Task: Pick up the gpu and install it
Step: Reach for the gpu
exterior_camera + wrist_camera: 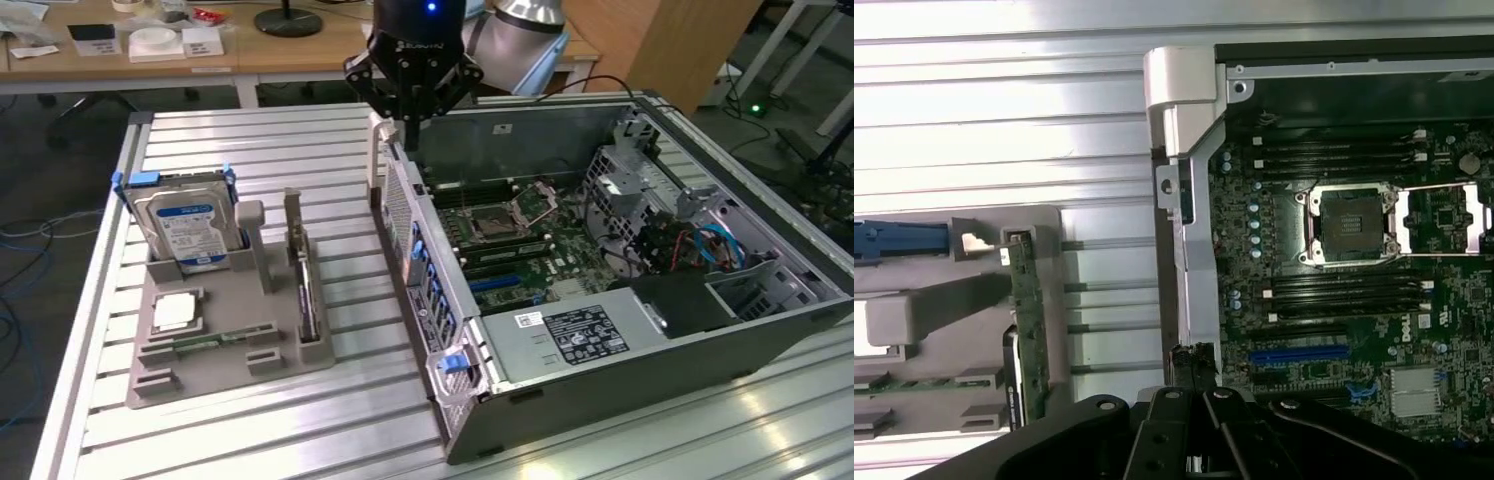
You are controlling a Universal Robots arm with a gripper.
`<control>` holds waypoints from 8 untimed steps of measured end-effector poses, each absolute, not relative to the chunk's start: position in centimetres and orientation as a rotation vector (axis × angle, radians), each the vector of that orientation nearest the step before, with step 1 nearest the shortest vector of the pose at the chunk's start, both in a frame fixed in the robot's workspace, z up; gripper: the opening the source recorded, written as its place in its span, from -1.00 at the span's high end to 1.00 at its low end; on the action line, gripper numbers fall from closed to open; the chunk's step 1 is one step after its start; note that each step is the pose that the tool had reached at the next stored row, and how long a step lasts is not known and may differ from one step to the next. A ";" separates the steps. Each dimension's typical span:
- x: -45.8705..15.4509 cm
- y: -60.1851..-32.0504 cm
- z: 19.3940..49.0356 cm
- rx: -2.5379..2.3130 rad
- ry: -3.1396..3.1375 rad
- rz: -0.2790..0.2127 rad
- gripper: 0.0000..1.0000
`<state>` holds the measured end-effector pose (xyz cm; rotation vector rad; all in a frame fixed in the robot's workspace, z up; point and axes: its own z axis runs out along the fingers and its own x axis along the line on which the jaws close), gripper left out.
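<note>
The gpu (308,296) stands on its edge in a slot of the grey parts holder (227,370), a thin dark card between two grey posts. In the wrist view the gpu (1026,320) appears as a narrow green edge. My gripper (412,132) hangs over the rear wall of the open computer case (627,340), well away from the card, on the exterior view's right of the holder. Its fingers (1206,400) look shut with nothing between them. The motherboard (534,240) lies open inside the case, with a blue expansion slot (1299,353).
A silver hard drive (187,225) with a blue-white label stands upright in the holder's far end. A small square chip (174,312) and a green memory stick (200,342) lie in the holder. The slatted metal table (267,140) carries everything. Desks stand behind.
</note>
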<state>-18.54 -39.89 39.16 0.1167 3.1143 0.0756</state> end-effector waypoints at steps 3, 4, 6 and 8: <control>-19.1 -39.9 39.1 0.117 3.115 0.075 0.79; -19.3 -39.9 39.1 0.117 3.115 0.076 0.79; -19.7 -39.9 39.1 0.117 3.115 0.076 0.79; -20.1 -39.9 39.1 0.117 3.115 0.076 0.79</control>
